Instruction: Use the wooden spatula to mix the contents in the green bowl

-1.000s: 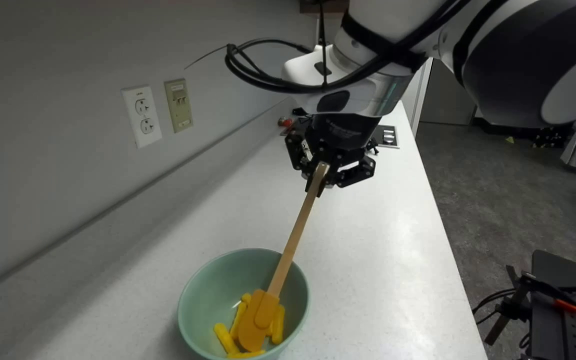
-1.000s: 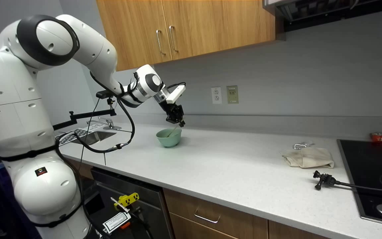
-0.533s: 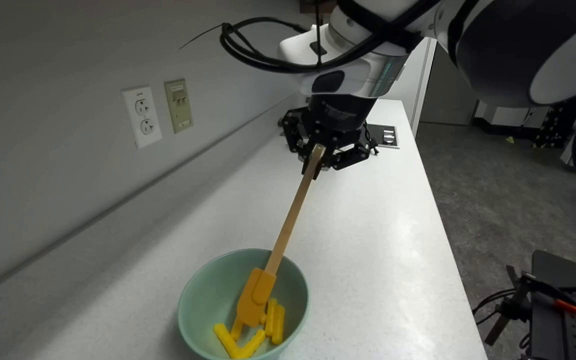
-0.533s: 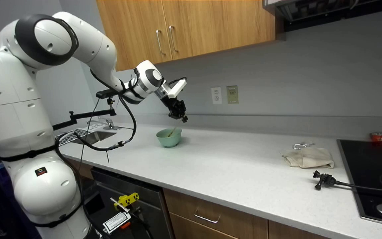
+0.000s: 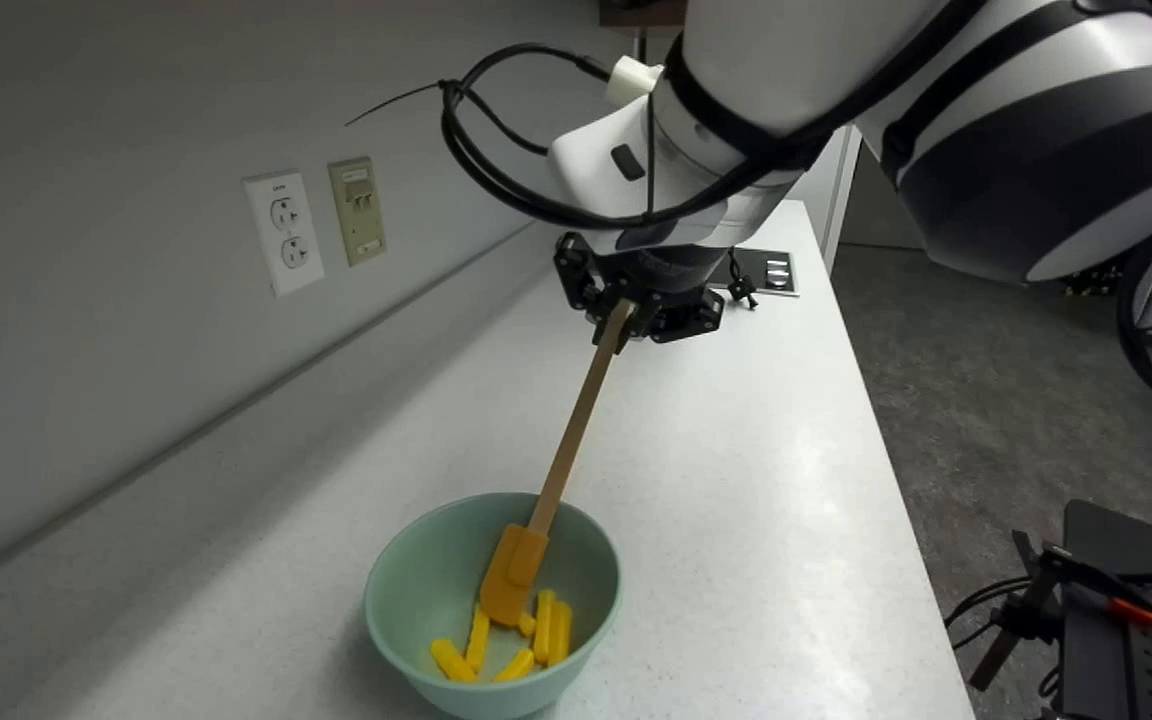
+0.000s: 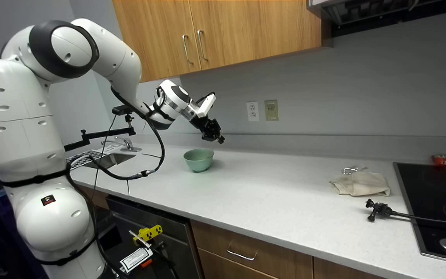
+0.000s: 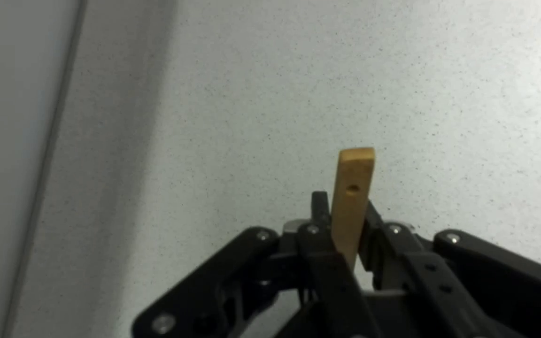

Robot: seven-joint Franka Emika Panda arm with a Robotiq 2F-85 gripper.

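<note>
The green bowl (image 5: 426, 580) stands upright on the counter and shows in both exterior views (image 6: 199, 162). The contents (image 5: 544, 630), several yellow sticks, lie loose at its bottom. My gripper (image 5: 616, 338) is shut on the handle end of the wooden spatula (image 5: 576, 430), up beyond the bowl. The spatula slants down into the bowl. Its flat orange blade (image 5: 514, 575) is inside, beside and partly over the contents. I cannot tell whether it touches the bottom. In the wrist view the handle's holed end (image 7: 352, 183) stands between the fingers (image 7: 320, 206); bowl and blade are out of view.
The white counter (image 6: 269, 193) runs along a grey wall with an outlet (image 5: 284, 232). A folded cloth (image 6: 360, 184), a black clamp (image 6: 379, 210) and a cooktop (image 6: 439, 217) lie at the far end. A sink (image 6: 110, 159) is beside the bowl; wooden cabinets (image 6: 223, 35) hang above.
The blade has drawn back across the bowl toward the gripper's side. The bowl has slid slightly the same way, and the yellow sticks have shifted. The gripper rose, then lowered a little, still holding the handle.
</note>
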